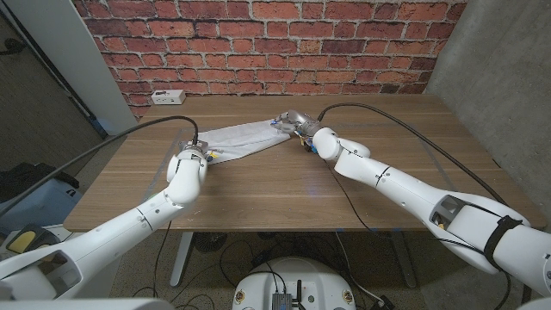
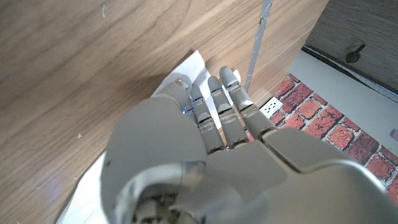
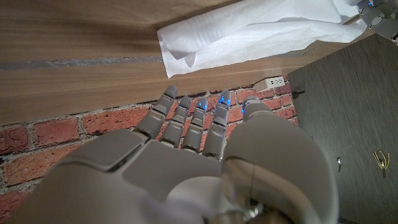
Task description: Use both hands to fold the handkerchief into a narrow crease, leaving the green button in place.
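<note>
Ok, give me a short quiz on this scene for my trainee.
1. True or false: the handkerchief lies spread flat as a full square.
2. What sits at the far edge of the table, by the brick wall? A) white power strip B) mug C) book
3. Fill in: the handkerchief stretches from the left robot hand to the ___ one.
Key: 1 false, it is bunched into a long strip; 2 A; 3 right robot hand.
</note>
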Robot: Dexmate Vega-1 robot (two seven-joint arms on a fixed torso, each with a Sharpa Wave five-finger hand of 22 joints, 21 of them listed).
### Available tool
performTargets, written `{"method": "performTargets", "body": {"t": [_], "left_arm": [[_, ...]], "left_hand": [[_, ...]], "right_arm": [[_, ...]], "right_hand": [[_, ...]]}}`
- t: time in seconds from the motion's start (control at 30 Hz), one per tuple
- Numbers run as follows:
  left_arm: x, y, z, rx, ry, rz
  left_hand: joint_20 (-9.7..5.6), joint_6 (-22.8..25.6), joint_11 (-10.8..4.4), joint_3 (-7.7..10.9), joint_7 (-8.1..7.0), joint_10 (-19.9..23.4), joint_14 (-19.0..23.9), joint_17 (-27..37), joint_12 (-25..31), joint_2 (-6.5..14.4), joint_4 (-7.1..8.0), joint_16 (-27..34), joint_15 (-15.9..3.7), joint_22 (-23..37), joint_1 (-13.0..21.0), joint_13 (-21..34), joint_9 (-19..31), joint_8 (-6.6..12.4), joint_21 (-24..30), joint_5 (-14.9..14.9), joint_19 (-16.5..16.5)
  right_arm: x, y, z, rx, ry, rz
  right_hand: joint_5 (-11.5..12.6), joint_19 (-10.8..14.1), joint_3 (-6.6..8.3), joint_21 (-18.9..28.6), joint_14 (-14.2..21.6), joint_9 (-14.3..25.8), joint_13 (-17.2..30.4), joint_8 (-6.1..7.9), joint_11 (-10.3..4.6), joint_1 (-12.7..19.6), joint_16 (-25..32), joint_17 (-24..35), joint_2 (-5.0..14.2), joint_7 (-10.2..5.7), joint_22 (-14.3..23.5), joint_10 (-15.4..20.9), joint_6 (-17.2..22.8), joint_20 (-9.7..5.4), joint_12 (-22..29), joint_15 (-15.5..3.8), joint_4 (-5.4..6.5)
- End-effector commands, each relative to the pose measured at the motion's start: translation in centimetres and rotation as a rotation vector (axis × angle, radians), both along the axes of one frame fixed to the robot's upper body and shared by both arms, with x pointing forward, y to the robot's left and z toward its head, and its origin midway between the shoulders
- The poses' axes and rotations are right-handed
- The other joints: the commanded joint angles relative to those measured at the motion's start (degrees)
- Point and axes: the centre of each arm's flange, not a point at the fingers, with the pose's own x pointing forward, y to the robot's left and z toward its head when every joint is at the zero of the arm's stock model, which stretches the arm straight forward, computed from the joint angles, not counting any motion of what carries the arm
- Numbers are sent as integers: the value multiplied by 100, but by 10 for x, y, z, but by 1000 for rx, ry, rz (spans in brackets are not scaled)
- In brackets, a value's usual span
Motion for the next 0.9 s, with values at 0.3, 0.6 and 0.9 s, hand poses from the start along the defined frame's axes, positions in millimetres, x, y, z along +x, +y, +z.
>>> {"method": "performTargets", "body": {"t": [0.3, 0.6, 0.9], "left_arm": [[-23, 17, -5, -217, -134, -121], [-61, 24, 23, -389, -123, -240], [-79, 20, 28, -301, -158, -224]], "left_hand": [[318, 636, 95, -753, -333, -41, -411, 53, -428, -301, 891, -240, -539, -166, -1867, 185, 51, -393, 438, 11, -1124], [883, -832, 538, -1077, -383, -1585, -1652, 63, -697, -646, 984, -275, 246, -340, -2726, 256, 24, -521, 249, 56, -1925], [755, -453, 355, -1054, -738, -1315, -1597, 48, -437, -893, 592, -127, -105, -374, -2393, 276, 16, -261, 298, 167, -1855]], "right_arm": [[-15, -2, -1, 4, -30, -13], [-21, -1, -1, 5, -52, -17], [-20, 1, 0, 14, -61, -7]], "right_hand": [[32, 16, 83, 34, 103, -2, 11, 41, -6, -52, -7, 16, -41, 6, 13, 53, 76, -23, 32, -230, -16], [34, 39, 109, 44, 117, -3, 11, 43, -12, -60, -6, 13, -36, 12, 12, 66, 98, -10, 34, -250, -31], [36, 48, 129, 47, 127, -3, 11, 41, -17, -65, -6, 13, -27, 19, 12, 62, 104, -9, 30, -257, -40]]}}
